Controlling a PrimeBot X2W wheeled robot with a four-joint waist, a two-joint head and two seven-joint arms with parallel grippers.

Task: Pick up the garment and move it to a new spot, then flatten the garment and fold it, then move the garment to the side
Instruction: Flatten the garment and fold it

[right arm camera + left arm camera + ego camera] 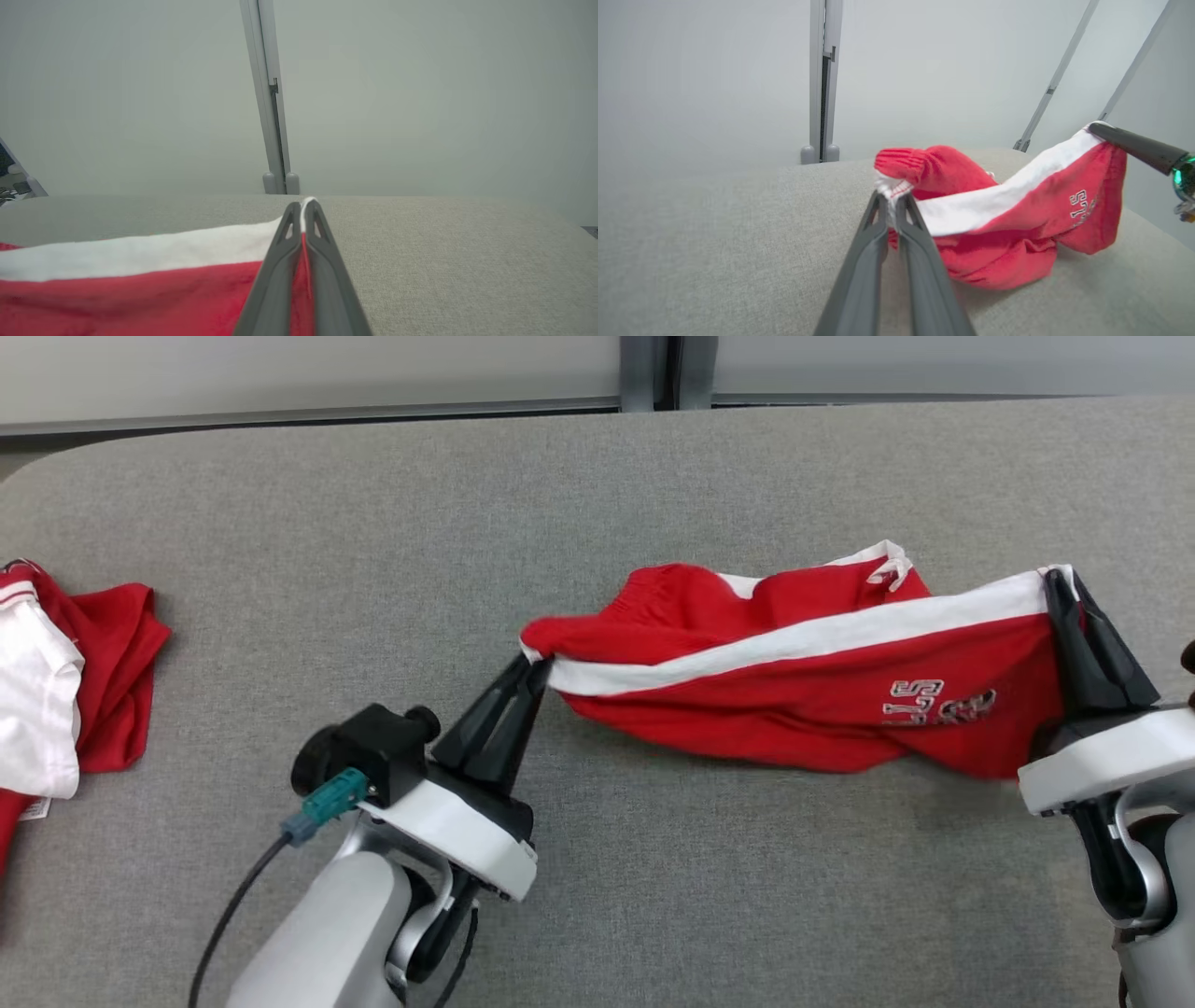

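The garment (803, 681) is a pair of red shorts with a white side stripe and white lettering, stretched sideways between my two grippers above the grey table (597, 504). My left gripper (540, 665) is shut on its left end by the white stripe, seen close in the left wrist view (891, 198) with the garment (1008, 219) sagging toward the table. My right gripper (1062, 581) is shut on the garment's right top corner; the right wrist view shows the fabric (140, 280) pinched between its fingers (303, 207).
A second heap of red and white clothing (56, 691) lies at the table's left edge. A pale wall with a vertical post (649, 373) runs behind the table's far edge. My right gripper's dark finger (1139, 147) crosses the left wrist view at right.
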